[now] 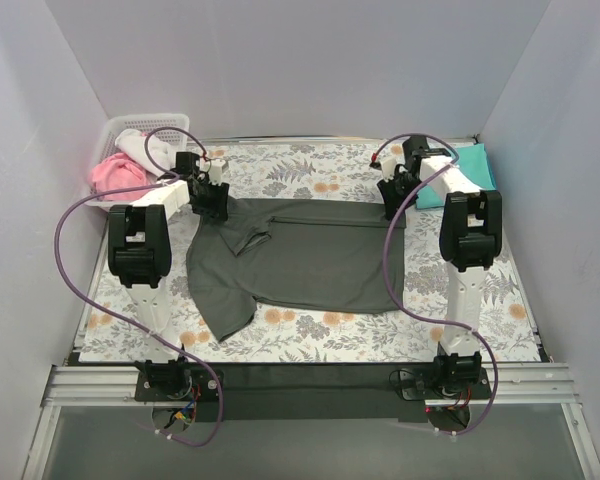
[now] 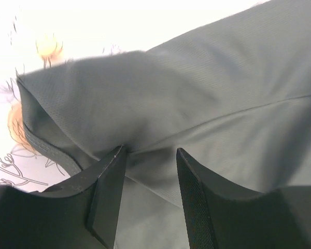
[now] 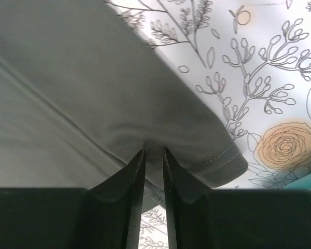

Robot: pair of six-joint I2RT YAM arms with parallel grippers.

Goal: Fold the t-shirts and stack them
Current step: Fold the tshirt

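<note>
As right tool (image 3: 154,151) stays slightly open, charcoal t-shirt (image 3: 93,78) lies unpinched.

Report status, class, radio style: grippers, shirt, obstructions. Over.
Left gripper jaws apart at far-left corner of charcoal t-shirt. Right gripper slightly open at far-right corner. Shirt lies mostly flat. Folded teal t-shirt beside right arm, not obstructing.

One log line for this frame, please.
left hand open at charcoal t-shirt far-left corner | right hand slightly open at far-right corner | teal t-shirt lying far right
</note>
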